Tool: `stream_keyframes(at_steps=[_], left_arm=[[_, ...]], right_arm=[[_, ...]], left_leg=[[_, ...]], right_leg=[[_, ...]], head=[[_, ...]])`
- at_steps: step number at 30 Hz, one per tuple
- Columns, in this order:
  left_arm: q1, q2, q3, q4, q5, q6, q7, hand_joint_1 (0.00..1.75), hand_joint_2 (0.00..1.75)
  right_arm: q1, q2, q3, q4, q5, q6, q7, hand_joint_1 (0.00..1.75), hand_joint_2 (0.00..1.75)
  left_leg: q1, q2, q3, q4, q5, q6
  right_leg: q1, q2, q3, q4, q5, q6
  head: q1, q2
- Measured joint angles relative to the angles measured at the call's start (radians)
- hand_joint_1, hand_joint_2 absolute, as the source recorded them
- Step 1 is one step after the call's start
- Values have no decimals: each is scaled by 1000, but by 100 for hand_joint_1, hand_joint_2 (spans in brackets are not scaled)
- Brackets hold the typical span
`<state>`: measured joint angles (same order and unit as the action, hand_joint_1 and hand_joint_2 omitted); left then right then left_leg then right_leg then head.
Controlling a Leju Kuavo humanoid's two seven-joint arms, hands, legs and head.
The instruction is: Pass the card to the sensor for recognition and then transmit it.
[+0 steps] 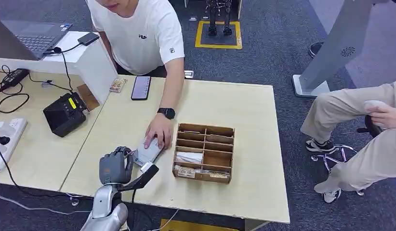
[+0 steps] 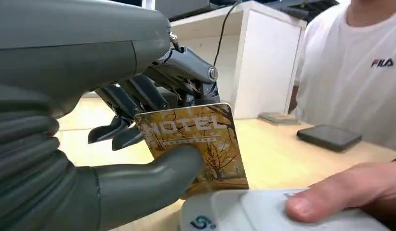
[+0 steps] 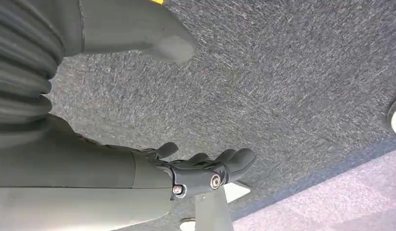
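Observation:
My left hand (image 1: pixel 115 166) holds a yellow hotel card (image 2: pixel 196 144) between thumb and fingers, just above the near edge of a white card sensor (image 2: pixel 263 211). In the head view the sensor (image 1: pixel 149 153) lies on the table left of the wooden box, with a person's hand (image 1: pixel 159 131) resting on it. That person's fingers (image 2: pixel 340 192) press on the sensor's top. My right hand (image 3: pixel 205 168) hangs over grey carpet, fingers apart, holding nothing.
A wooden compartment box (image 1: pixel 204 152) with cards stands right of the sensor. A phone (image 1: pixel 140 87) and a card stack (image 1: pixel 118 85) lie at the table's far side. A black device (image 1: pixel 65 113) and a laptop (image 1: pixel 34 36) sit left. A seated person's legs (image 1: pixel 360 130) are right.

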<state>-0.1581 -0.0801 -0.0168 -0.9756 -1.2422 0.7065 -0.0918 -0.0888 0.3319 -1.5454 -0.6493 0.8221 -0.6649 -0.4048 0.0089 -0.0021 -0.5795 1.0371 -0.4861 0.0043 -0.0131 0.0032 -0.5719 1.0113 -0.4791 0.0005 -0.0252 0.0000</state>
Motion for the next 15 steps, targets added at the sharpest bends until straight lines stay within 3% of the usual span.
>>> stream_keyframes(at_steps=[7,15], left_arm=[[20,-19,7,-77,10,0,-70,175,175],[34,-38,8,-110,0,0,-89,175,175]], right_arm=[[0,0,0,0,1,0,-2,0,175],[0,0,0,0,14,0,-6,0,175]], left_leg=[[0,-1,-1,0,0,0],[0,-1,-1,0,0,0]], right_leg=[[0,-1,0,0,0,0],[0,-1,-1,0,0,0]], head=[[0,0],[0,0]])
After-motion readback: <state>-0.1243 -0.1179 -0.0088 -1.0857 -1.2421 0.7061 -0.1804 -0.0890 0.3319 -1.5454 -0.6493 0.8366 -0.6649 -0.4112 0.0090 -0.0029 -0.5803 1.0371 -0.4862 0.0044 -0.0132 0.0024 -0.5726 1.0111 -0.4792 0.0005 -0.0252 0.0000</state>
